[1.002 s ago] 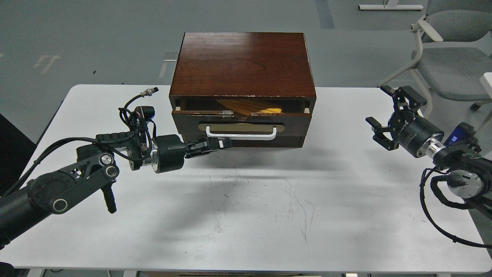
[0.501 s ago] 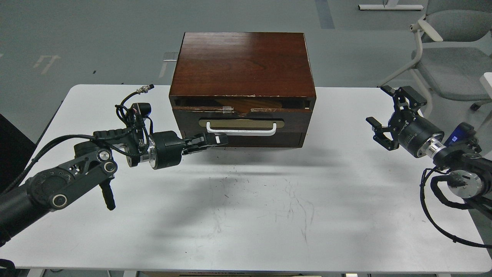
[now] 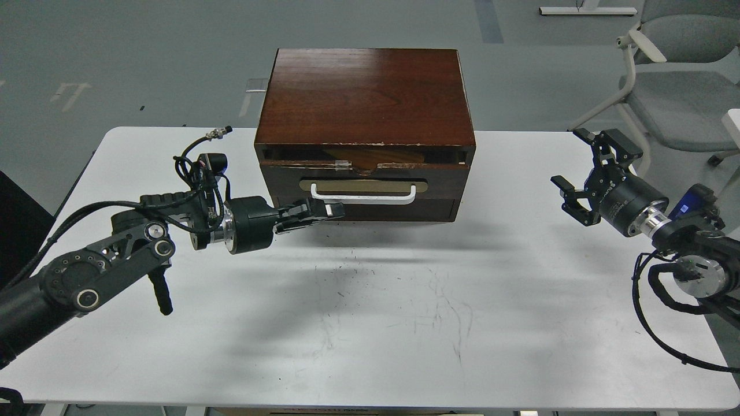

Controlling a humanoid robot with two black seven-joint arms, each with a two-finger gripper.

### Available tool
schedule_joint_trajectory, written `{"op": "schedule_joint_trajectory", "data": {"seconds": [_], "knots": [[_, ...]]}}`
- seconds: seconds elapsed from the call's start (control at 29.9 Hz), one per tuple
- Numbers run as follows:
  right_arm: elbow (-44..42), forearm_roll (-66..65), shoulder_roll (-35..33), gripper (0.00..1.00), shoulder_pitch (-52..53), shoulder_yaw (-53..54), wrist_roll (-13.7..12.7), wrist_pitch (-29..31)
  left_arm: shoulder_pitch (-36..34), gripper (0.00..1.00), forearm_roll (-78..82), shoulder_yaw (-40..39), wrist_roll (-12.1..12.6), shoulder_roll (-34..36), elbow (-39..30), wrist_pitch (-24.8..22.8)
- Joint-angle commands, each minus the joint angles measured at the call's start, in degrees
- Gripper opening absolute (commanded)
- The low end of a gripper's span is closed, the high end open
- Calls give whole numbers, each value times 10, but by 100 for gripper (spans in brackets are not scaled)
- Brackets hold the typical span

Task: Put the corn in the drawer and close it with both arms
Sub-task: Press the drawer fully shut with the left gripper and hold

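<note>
The drawer [image 3: 364, 175] sits pushed into the dark wooden cabinet [image 3: 365, 95], its chipped brown front almost flush, with a thin dark gap along its top edge. Its white bar handle [image 3: 363, 196] faces me. The corn is hidden. My left gripper [image 3: 330, 210] is shut and empty, its tip against the drawer front just below the handle's left end. My right gripper [image 3: 581, 173] is open and empty, hovering over the table's right side, well clear of the cabinet.
The cabinet stands at the back middle of the white table [image 3: 376, 323]. A plain dark panel [image 3: 399, 210] lies under the drawer. A grey chair [image 3: 676, 75] stands beyond the table's right corner. Loose black cables hang from both wrists.
The drawer has slid in from part open to nearly flush, hiding the corn. My left gripper moved only slightly, then held still. The right arm has barely moved.
</note>
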Motion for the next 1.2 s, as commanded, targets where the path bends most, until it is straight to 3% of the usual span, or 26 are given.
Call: {"op": "schedule_joint_trajectory", "data": {"seconds": [0.0,1.17], "knots": [[0,0,0,100,0,0,0,0,-1,0,0,0,0,0,1,0],[0,0,0,100,-1,0,0,-1,-16,0,-1,-6,-4,-3,60,7]]}}
